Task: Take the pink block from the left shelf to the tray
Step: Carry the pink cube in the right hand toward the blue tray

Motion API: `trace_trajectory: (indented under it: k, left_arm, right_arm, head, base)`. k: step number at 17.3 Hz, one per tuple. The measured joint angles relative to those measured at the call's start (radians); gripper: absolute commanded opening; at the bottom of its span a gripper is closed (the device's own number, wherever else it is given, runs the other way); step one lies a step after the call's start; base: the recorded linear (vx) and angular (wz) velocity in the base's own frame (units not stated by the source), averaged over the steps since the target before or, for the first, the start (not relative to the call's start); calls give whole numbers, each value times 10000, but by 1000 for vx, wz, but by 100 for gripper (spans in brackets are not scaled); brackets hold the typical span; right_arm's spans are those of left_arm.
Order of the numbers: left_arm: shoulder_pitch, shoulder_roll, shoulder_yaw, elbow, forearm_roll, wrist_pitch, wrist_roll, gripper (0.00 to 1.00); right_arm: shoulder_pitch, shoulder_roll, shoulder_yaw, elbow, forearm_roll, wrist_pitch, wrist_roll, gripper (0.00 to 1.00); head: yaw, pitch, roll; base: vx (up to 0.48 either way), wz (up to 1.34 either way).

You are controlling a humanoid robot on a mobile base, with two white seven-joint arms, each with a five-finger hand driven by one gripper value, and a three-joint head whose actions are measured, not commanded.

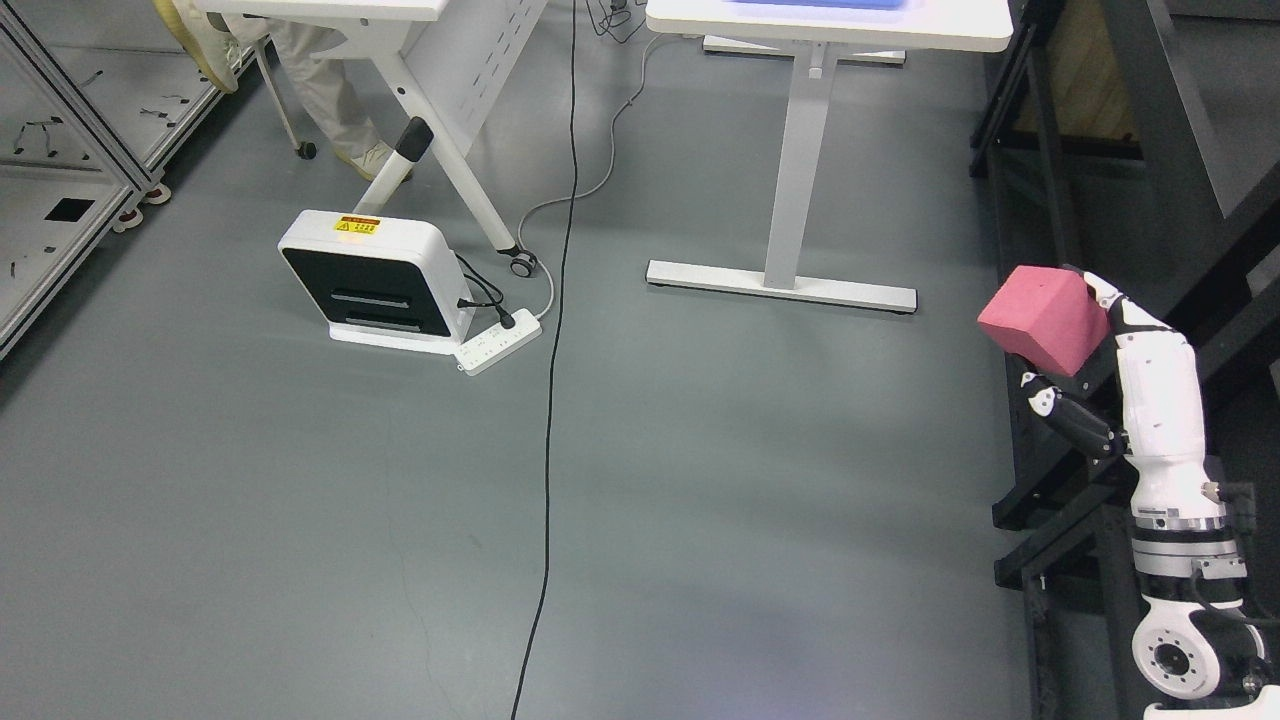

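pink block held up at the right edge

the pink block [1045, 318] sits tilted in the right hand [1120, 370], fingers [1075, 415] clamped round it from above and below, raised over the grey floor [700, 500]. a dark rack [1060, 200] stands just behind. a blue tray [820, 4] rests on the white table [830, 25] further back. a black cable [550, 400] crosses the floor, well apart.

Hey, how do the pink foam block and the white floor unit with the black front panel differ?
The pink foam block is held off the floor in the right hand; the white floor unit sits on the grey floor. The block is plain; the unit has a yellow label and a plugged-in cable. Both are boxy.
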Motion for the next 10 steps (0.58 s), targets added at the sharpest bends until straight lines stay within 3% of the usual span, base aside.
trace_trajectory:
  k: [10]
  left_arm:
    - [1, 0, 0, 0, -108, 0, 0, 100]
  right_arm:
    - [0, 5, -3, -10, 0, -58, 0, 3]
  head:
    - [0, 0, 0]
  base:
    - [66, 141]
